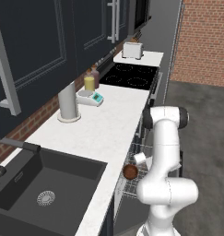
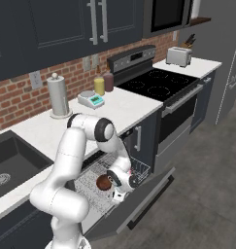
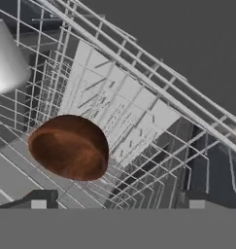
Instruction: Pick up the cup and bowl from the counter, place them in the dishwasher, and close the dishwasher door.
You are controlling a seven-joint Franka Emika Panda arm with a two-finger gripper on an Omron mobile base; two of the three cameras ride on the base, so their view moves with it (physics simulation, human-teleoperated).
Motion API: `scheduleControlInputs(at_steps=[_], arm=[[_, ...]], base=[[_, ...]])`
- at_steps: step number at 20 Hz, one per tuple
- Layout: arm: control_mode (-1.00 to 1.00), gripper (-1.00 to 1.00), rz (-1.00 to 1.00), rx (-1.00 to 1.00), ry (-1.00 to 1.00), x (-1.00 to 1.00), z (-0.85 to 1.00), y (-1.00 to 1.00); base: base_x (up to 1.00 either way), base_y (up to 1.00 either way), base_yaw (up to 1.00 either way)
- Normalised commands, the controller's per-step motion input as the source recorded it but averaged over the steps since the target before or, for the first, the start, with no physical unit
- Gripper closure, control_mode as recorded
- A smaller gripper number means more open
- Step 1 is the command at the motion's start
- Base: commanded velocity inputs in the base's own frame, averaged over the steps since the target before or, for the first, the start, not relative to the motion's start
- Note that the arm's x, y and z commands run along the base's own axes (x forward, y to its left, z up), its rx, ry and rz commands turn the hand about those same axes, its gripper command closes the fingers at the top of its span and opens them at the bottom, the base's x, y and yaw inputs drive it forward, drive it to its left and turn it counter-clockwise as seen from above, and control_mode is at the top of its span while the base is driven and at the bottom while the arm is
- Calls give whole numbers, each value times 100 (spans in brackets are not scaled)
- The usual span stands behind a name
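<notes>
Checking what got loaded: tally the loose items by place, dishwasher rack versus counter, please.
In the rack: 2, bowl and cup.
On the counter: 6, paper-towel roll, yellow jar, dark red jar, scale, toaster, knife block.
Total: 8.

Tabletop (image 1: 109,126) is running long and white from the sink basin (image 1: 44,182) toward the stove (image 1: 132,76). Sitting directly on it: grey paper-towel roll (image 1: 68,102) standing upright near the wall, small white scale with teal face (image 1: 90,97) just beside it, yellow jar (image 1: 89,82) and a darker jar (image 1: 95,76) standing behind the scale. Toaster (image 1: 132,50) is resting on the tabletop section past the stove. Pulled-out dishwasher rack (image 2: 97,182) is carrying the bowl (image 2: 104,183), which is sitting tilted on the wires, and the cup (image 1: 140,158) near it, lying on its side.
</notes>
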Motion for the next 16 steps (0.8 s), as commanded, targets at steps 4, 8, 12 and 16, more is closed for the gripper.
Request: scheduleControlInputs(at_steps=[4, 8, 12, 16], arm=[[-100, -100, -4, 10, -15, -45, 100, -52], [-100, -100, -1, 20, -4, -44, 100, -93], [-100, -100, -5, 26, 0, -29, 77, -100], [-100, -100, -9, 27, 5, -7, 27, -100]], base=[[0, 0, 0], [0, 0, 0], [0, 0, 0], [0, 0, 0]])
